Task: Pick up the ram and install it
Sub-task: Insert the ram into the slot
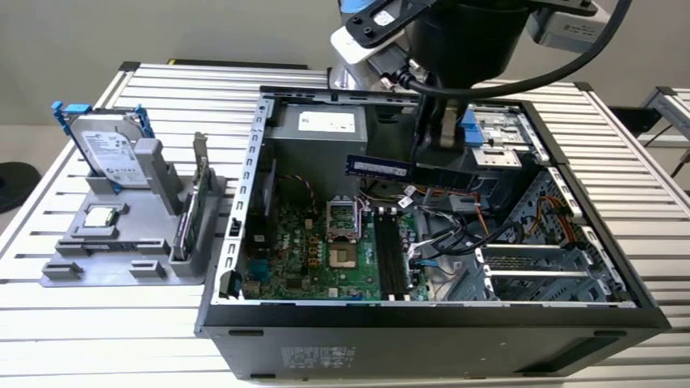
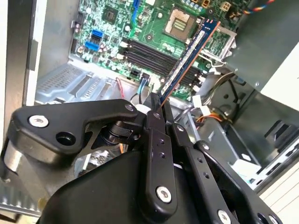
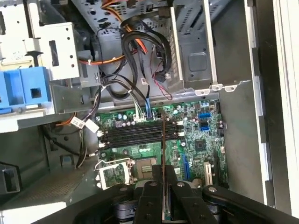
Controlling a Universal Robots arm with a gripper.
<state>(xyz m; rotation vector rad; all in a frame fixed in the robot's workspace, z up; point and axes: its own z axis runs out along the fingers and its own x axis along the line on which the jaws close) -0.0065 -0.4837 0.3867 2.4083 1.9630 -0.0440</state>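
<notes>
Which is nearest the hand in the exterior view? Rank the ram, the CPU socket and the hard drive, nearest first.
1. ram, clamped in the hand.
2. CPU socket, lower down inside the case.
3. hard drive, upright on the stand at the exterior view's left.

In the exterior view the top edge cuts off the arm [image 1: 464,32]. Part of the ram [image 1: 377,167] hides behind the gripper [image 1: 437,170]. In the second wrist view the ram's near end is tucked out of sight behind the fingers [image 2: 156,140], and the picture's edge cuts off the gripper's body. In the first wrist view we see the ram [image 3: 162,140] edge-on, just a thin line. The blue plastic part [image 3: 18,91] runs off that picture's edge.
</notes>
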